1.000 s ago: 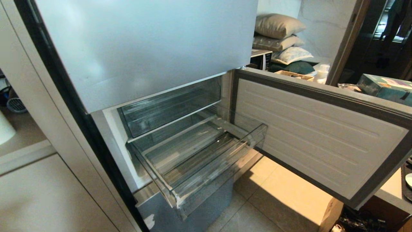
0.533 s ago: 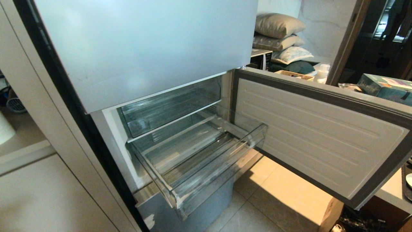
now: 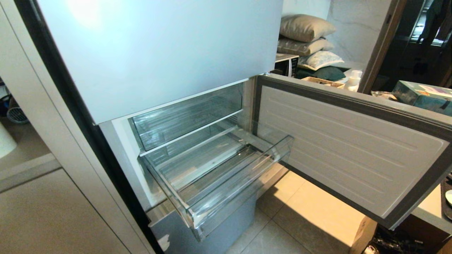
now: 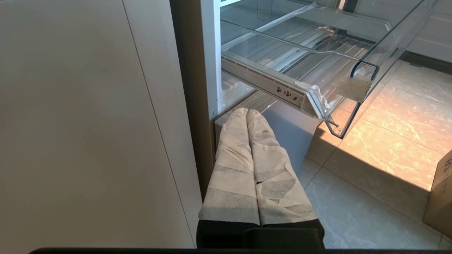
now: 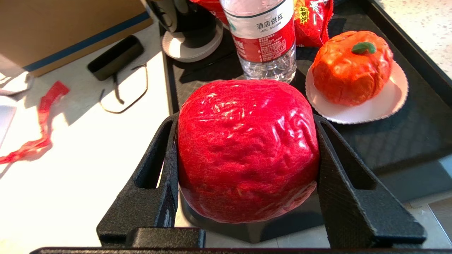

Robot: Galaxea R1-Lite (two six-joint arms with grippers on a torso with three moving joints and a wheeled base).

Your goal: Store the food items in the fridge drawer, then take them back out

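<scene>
The right gripper (image 5: 247,155) grips the glossy red, apple-like fruit (image 5: 247,148) between its two black jaws, one jaw pressed on each side, above the black tray (image 5: 406,141). The orange round fruit with a small green stem cap (image 5: 351,67) sits on a small white plate (image 5: 392,102) on the same tray, just beside a clear plastic water bottle with a red label (image 5: 265,35) and near a crinkly red snack bag (image 5: 314,21). The wide transparent plastic fridge drawer (image 3: 226,197) stands pulled out and empty, below the matte silver-blue upper door (image 3: 159,53) and next to the open lower door (image 3: 353,151). The left gripper (image 4: 252,116), its fingers wrapped in pale tape and pressed together with nothing between them, is held level in front of the fridge, short of the drawer corner.

The red fruit is round and shiny, and only the two jaws touch it on the sides, so I think it can slip or roll out if the arm swings fast. On the way, it may hit the open lower door or the tall front lip of the drawer. If it is released too high, it can bounce or roll in the smooth plastic bin. The bottle stands very close to the fruit, so a careless move may knock it over.
</scene>
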